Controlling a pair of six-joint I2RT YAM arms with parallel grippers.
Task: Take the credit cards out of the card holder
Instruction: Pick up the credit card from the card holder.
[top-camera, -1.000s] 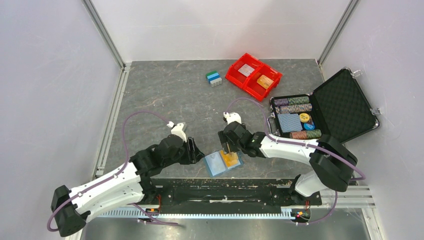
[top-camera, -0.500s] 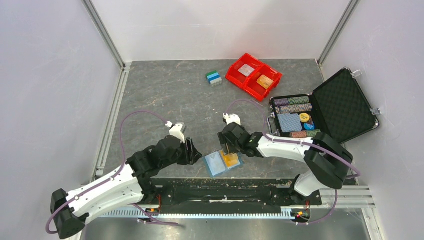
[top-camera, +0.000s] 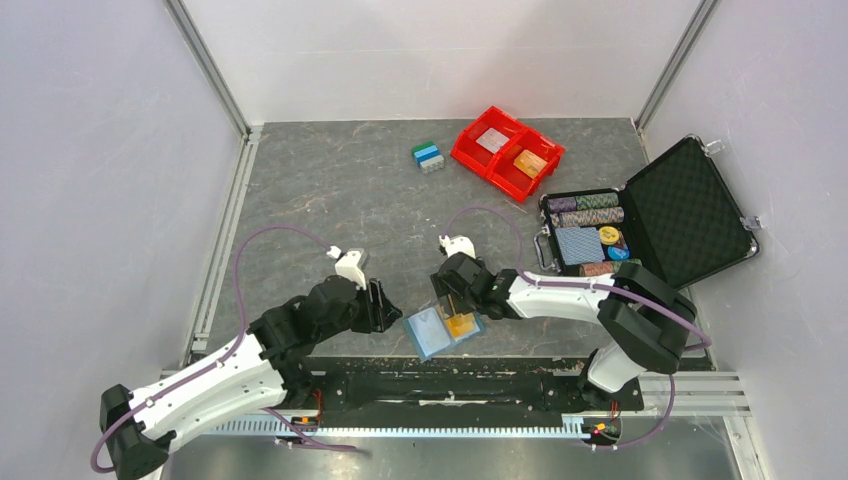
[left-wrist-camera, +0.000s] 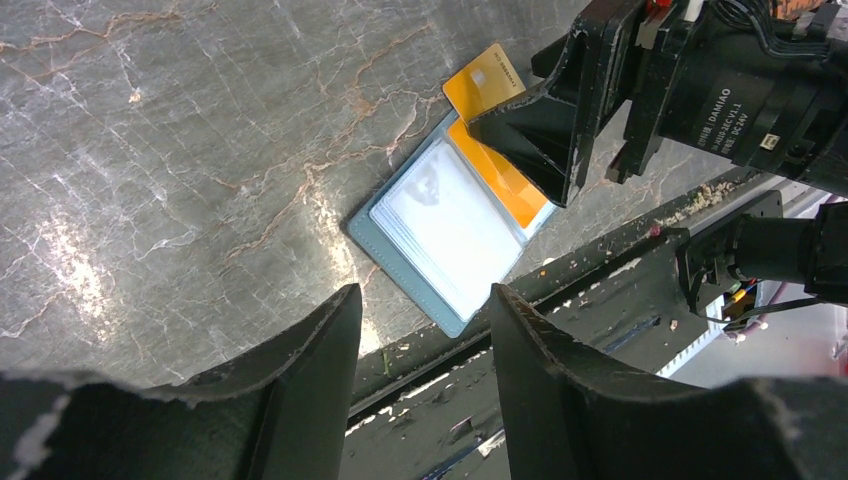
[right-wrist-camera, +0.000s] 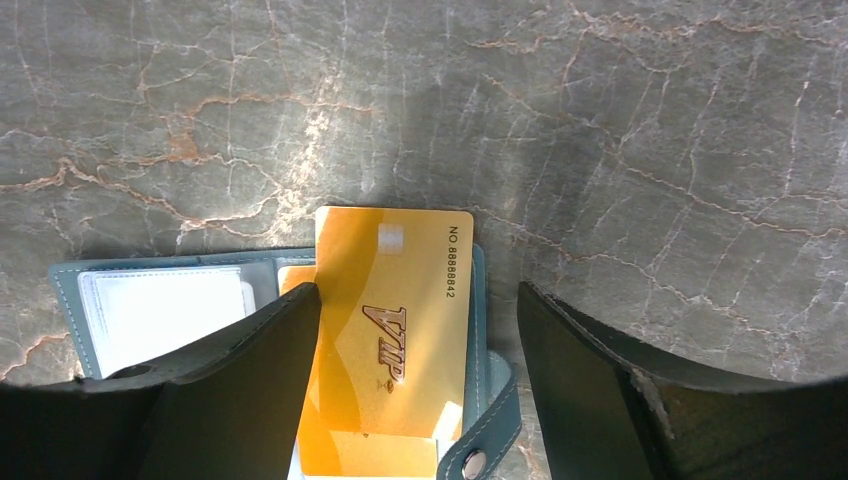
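The light-blue card holder (top-camera: 424, 336) lies spread open near the table's front edge. An orange credit card (right-wrist-camera: 395, 320), marked VIP, sticks partly out of its right pocket past the far edge (left-wrist-camera: 483, 82). A whitish card (left-wrist-camera: 450, 225) sits in the left panel (right-wrist-camera: 165, 305). My right gripper (right-wrist-camera: 418, 295) is open, low over the holder, its fingers standing either side of the orange card; the left finger (right-wrist-camera: 250, 370) overlaps the card's edge. My left gripper (left-wrist-camera: 425, 300) is open and empty, just left of the holder (left-wrist-camera: 365, 230), apart from it.
A red two-compartment bin (top-camera: 507, 152) with cards and a small blue-green box (top-camera: 428, 156) stand at the back. An open black case (top-camera: 690, 210) with poker chips (top-camera: 590, 215) is on the right. The black rail (top-camera: 450, 375) runs just beyond the holder's near edge.
The right gripper has come down and shifted a little toward the front edge, and the holder has slid left and turned slightly with it. The left arm has drawn back a little leftward.
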